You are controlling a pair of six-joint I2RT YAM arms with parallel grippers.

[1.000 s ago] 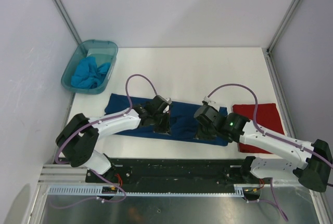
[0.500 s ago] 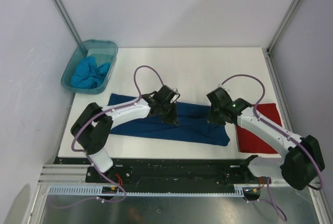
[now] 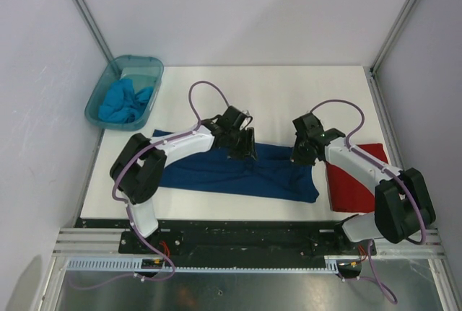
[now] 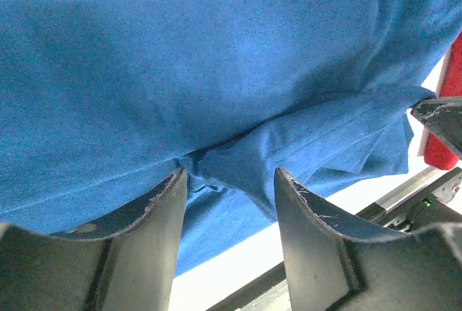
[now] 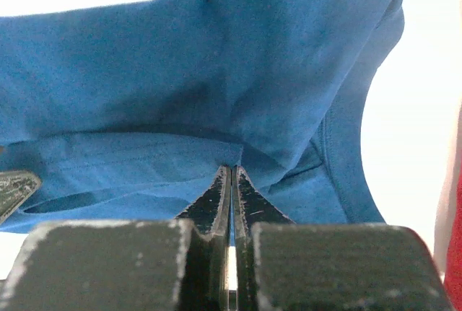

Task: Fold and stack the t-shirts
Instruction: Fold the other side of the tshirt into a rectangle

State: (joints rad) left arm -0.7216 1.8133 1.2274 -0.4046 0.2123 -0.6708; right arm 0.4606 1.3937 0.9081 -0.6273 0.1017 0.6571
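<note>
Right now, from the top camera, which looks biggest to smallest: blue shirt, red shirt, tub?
1. The navy shirt: clearly largest.
2 and 3. The tub and the red shirt look about alike; the right arm hides part of the red shirt, so I won't rank them.

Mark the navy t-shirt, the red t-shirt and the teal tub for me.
navy t-shirt (image 3: 209, 170): top external view, middle of the cloth.
red t-shirt (image 3: 350, 194): top external view, its near half.
teal tub (image 3: 141, 68): top external view, bare far wall.
</note>
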